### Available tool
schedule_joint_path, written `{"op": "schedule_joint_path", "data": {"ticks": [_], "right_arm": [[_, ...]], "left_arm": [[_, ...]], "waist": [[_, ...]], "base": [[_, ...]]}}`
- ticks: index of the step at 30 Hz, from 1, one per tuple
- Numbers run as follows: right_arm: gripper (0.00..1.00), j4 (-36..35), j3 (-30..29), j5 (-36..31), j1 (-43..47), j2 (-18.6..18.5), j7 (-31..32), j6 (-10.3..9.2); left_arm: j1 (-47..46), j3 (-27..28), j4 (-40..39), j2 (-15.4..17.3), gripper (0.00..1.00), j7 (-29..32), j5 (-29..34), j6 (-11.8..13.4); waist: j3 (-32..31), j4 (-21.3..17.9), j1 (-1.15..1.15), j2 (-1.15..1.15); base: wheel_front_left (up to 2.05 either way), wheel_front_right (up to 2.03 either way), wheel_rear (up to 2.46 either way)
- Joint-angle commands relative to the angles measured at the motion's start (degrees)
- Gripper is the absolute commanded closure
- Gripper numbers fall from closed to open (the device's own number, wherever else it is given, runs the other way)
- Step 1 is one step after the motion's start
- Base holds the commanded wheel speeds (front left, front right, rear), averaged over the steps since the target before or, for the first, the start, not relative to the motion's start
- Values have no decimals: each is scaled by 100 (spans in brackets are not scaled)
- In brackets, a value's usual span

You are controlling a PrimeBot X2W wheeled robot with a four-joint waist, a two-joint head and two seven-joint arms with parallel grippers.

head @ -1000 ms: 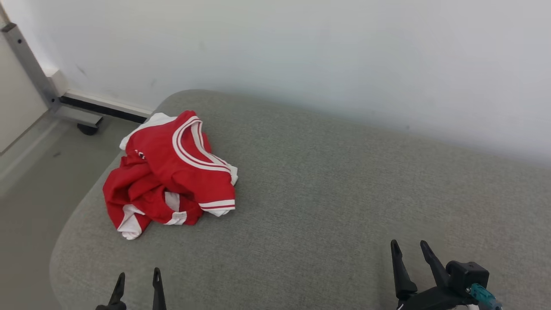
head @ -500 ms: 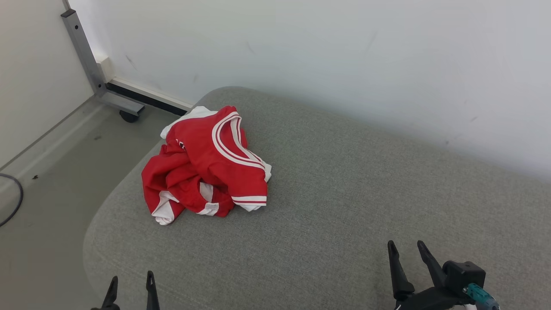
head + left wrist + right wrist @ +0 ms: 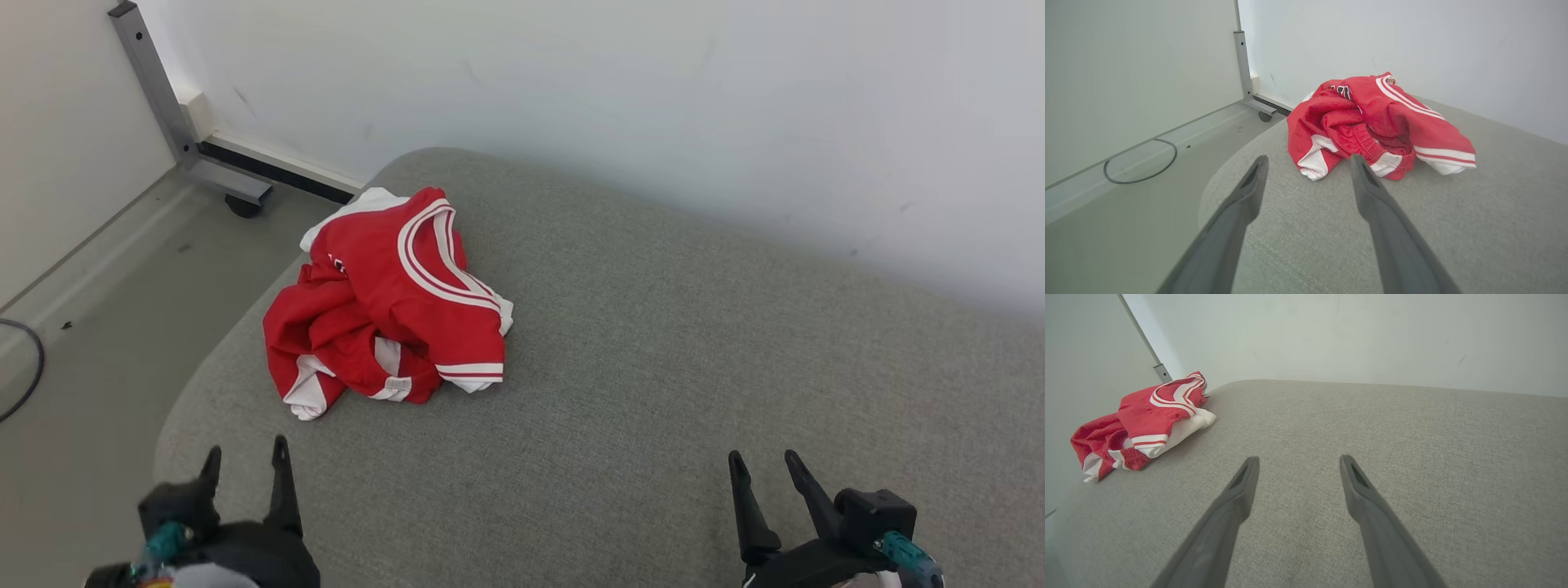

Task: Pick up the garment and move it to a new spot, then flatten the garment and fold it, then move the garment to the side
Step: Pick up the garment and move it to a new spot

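Garment — beyond left gripper

garment: red cloth, crumpled; cushion: grey woven fabric, matt

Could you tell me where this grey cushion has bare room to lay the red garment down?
The cushion is bare from the garment rightward to the wall and down to the right gripper. A narrower bare strip separates the garment from the left gripper. Only the left corner is crowded.
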Motion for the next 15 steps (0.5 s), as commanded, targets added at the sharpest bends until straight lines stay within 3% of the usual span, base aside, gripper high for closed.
{"op": "schedule_joint_path", "data": {"ticks": [1,8,15], "right_arm": [[0,-47,19,-25,-33,-1,24,19],[0,-353,79,-239,-159,-1,256,19],[0,-942,230,-538,-219,-2,640,19]], "left_arm": [[-203,39,57,36,0,83,-61,-33],[-1628,254,890,171,0,968,-623,-330],[-2908,491,1669,520,0,1678,-1088,-654]], "waist": [[80,-57,0,0],[543,-459,0,0],[1200,-1306,0,0]], "base": [[0,0,0],[0,0,0],[0,0,0]]}}
